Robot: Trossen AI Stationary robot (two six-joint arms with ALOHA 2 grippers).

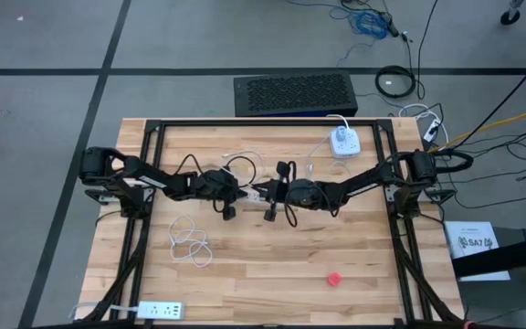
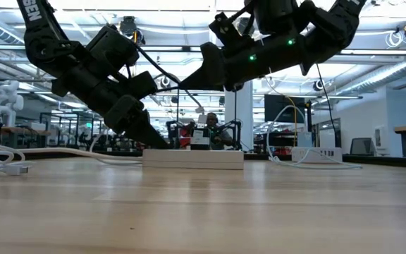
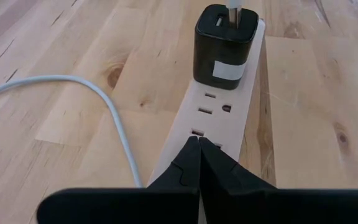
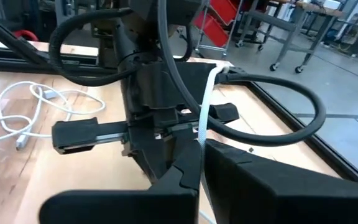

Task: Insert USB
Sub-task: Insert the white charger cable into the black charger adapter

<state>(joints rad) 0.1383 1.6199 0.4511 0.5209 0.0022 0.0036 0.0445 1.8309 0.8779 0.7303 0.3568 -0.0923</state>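
Mid-frame on the worktop (image 1: 245,274): left gripper (image 3: 199,144) pressed together on power strip (image 3: 219,115), right gripper (image 4: 201,149) pinching white cable (image 4: 205,102); best seated straight into black charger (image 3: 224,43).

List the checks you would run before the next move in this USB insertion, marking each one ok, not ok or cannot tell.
1. Left pincer shut, tips resting on the power strip: ok.
2. Black charger seated in the strip: ok.
3. Right pincer shut on the white cable: ok.
4. USB plug fully home in the charger: cannot tell.
5. Loose cable clear of the sockets: ok.
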